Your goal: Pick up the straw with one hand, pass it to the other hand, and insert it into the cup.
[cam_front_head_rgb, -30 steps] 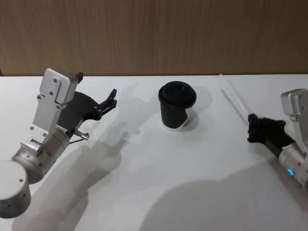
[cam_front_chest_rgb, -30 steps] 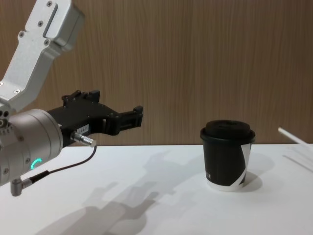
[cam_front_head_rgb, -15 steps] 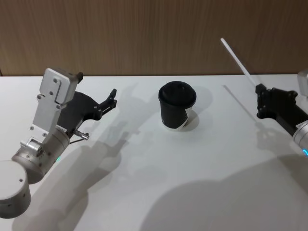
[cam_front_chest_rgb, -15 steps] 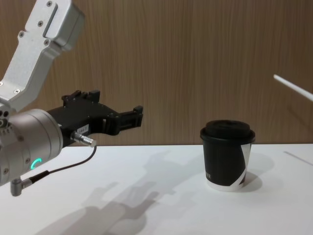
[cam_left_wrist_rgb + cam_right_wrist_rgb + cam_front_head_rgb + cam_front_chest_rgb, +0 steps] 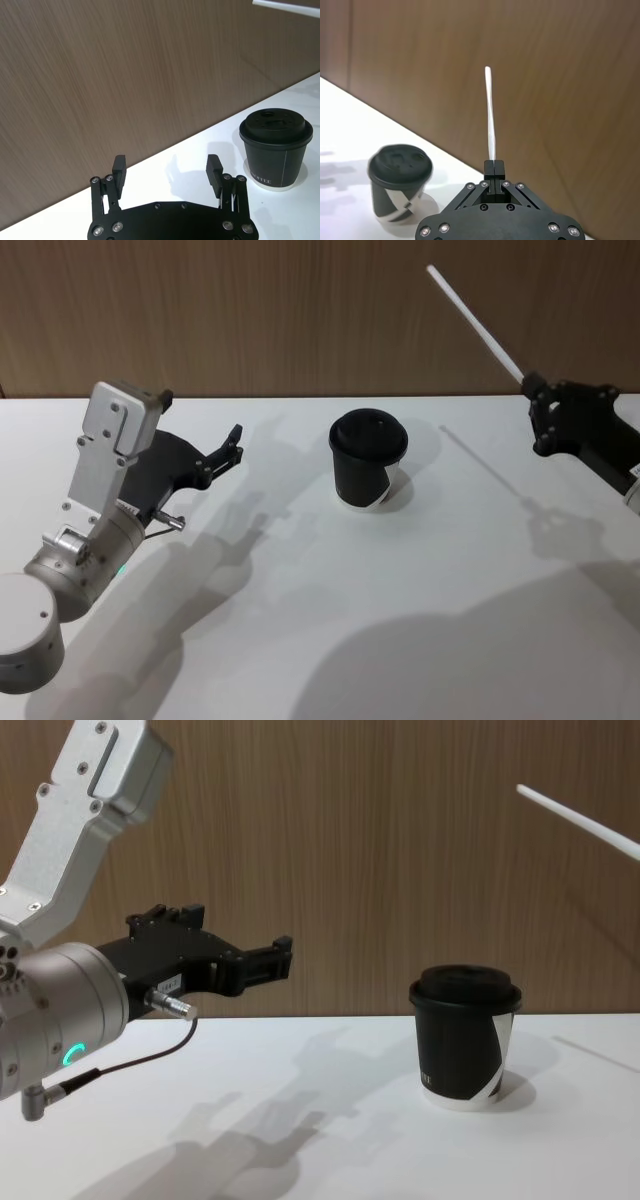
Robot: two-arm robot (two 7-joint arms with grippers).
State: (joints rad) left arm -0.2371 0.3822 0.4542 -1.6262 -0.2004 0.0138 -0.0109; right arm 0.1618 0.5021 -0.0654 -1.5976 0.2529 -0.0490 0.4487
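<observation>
Right gripper [image 5: 531,386]: raised above the table [image 5: 330,600] at the robot's right side. Fingers pressed together on the lower end of the straw [image 5: 475,324]. In the right wrist view the two fingertips meet with no gap at the gripper [image 5: 494,167], and the straw [image 5: 490,115] runs straight out from between them, away from the wrist.

Straw: clear of the table, all of it in the air. From the gripper's tips it slants up and toward the robot's left, its free end against the wooden wall [image 5: 250,310]. In the chest view the straw [image 5: 580,818] crosses the upper right corner, well above the cup [image 5: 465,1040]. A thin shadow line of it lies on the table below and left of the gripper.

Cup [image 5: 367,460]: upright on the table with its lid on, to the left of the right gripper and below it, well apart from it. Straw not touching the cup. The right wrist view has the cup [image 5: 400,187] off to one side of the fingertips, farther out.

Left gripper [image 5: 236,445]: held above the table at the robot's left, fingers spread wide, nothing between them. The left wrist view shows the open gap at the gripper [image 5: 166,167], with the cup [image 5: 275,150] ahead of it and off to its right side, well apart.
</observation>
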